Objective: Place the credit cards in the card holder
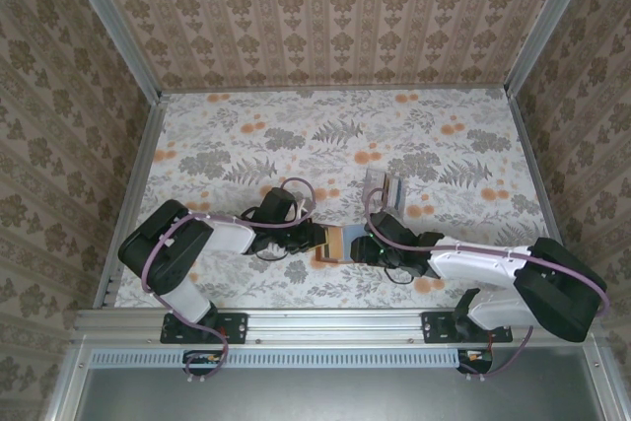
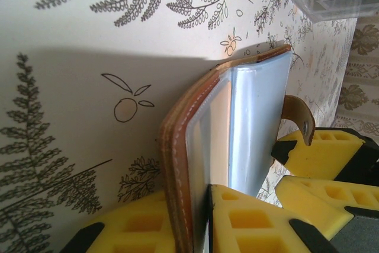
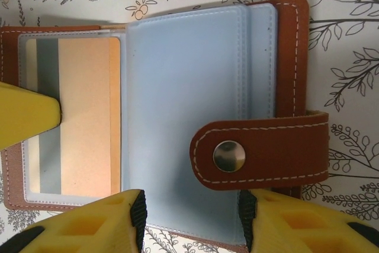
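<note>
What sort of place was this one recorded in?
Most likely a purpose-built robot test cell, not a real room: patterned wallpaper panels box in a floral-printed table, and the left arm and right arm are bolted to an aluminium rail at its near edge, with a card holder between them.

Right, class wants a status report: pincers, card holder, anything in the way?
Left pincer shut on card holder cover. Right pincer open at its edge. Tan card in clear sleeve. Snap strap lies across blue sleeves.
</note>
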Controlling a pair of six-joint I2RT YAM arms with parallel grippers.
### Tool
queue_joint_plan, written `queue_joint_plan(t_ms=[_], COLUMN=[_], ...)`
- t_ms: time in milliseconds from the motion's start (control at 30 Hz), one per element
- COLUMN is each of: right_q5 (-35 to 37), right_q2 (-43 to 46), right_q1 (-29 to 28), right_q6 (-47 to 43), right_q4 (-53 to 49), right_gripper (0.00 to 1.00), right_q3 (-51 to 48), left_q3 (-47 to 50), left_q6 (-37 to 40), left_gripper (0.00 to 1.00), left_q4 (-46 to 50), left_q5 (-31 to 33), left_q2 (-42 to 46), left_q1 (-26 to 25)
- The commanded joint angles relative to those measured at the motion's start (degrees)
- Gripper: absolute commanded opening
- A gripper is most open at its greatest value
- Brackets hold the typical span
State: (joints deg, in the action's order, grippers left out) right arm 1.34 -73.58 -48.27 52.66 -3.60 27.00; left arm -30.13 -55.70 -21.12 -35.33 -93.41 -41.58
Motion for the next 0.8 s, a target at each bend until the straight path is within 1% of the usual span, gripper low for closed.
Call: queue_joint_plan(t_ms=[0, 133, 233, 367, 500, 567, 633, 700, 767], right_q5=[0.18, -1.42, -1.63, -1.91, -2.44, -2.90, -3.69, -3.98, -3.99], right_q2=[-2.03, -2.83, -3.16, -2.97, -2.56, -2.47, -2.20, -1.62, -1.01], right_q1=[-0.29, -0.26, -0.25, -0.22, -0.25, -0.24, -0.19, -0.17, -0.22], right_q6=[0.07, -0.05, -0.94, -1.61, -2.48, -2.48, -2.78, -2.69, -2.53], right_q4=[-1.37, 1.86, 1.36, 2.78, 3.92, 5.81, 7.13, 7.92, 9.65], right_gripper=[0.49, 0.41, 0.36, 0.32, 0.33, 0.39, 0.42, 0.42, 0.39], right_q3=[0.98, 0.57, 1.41, 1.25, 1.33, 0.78, 0.59, 0.31, -0.60], left_q3=[-0.10, -0.11, -0.19, -0.37, -0.80, -0.81, -0.81, -1.06, -1.03], left_q6=[0.80, 0.86, 0.61, 0.73, 0.70, 0.95, 0.90, 0.71, 1.07], left_gripper=[0.16, 0.16, 0.16, 0.16, 0.16, 0.16, 0.16, 0.16, 0.16], left_q4=[0.75, 0.82, 0.79, 0.95, 1.00, 1.34, 1.35, 1.06, 1.34], left_q5=[0.28, 0.04, 0.18, 0.07, -0.33, -0.19, 0.04, -0.51, -0.63], left_q2=[-1.52, -1.26, -1.45, -1.57, -1.77, -1.69, -1.95, -2.29, -2.22], left_q1=[0.01, -0.08, -0.05, -0.16, -0.12, -0.17, -0.16, -0.18, -0.25])
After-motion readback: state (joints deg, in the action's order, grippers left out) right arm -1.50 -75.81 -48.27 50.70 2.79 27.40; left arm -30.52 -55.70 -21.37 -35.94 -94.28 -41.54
